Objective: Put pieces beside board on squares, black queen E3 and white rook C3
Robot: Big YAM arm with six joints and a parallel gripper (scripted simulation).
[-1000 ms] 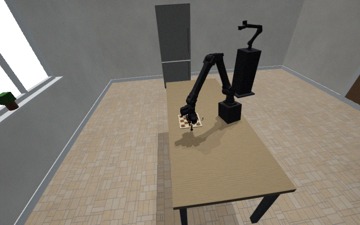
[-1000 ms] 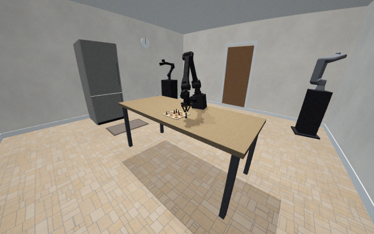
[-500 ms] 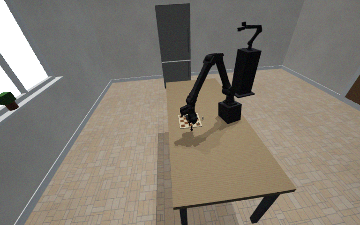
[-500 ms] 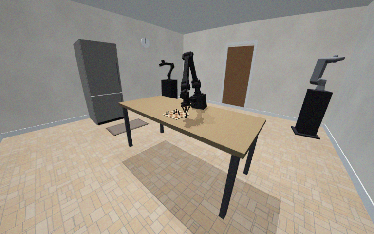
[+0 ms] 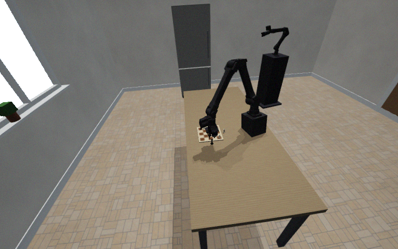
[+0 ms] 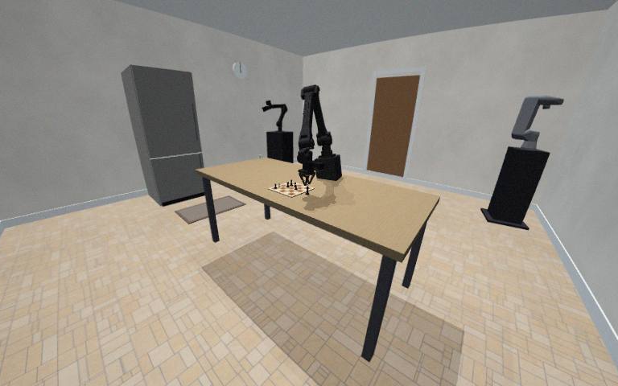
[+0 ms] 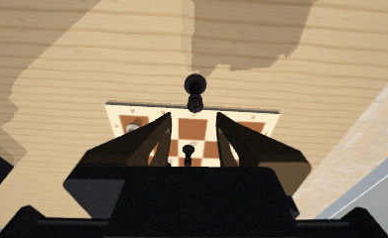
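The board lies on the table. A tall black piece, the black queen by its place, stands upright beside the board's edge near the letter C. A small white piece, apparently the white rook, stands beside the board on the arm-base side; I cannot make it out in the other views. My gripper is part open and empty. It hangs above the board's edge, close to the queen; in the wrist view the queen shows beyond the fingertips.
A white piece stands on the A-side corner square. A black piece stands on the board between the fingers' lines of sight. Several more pieces stand on the board, among them a black one; the gripper hides some of them.
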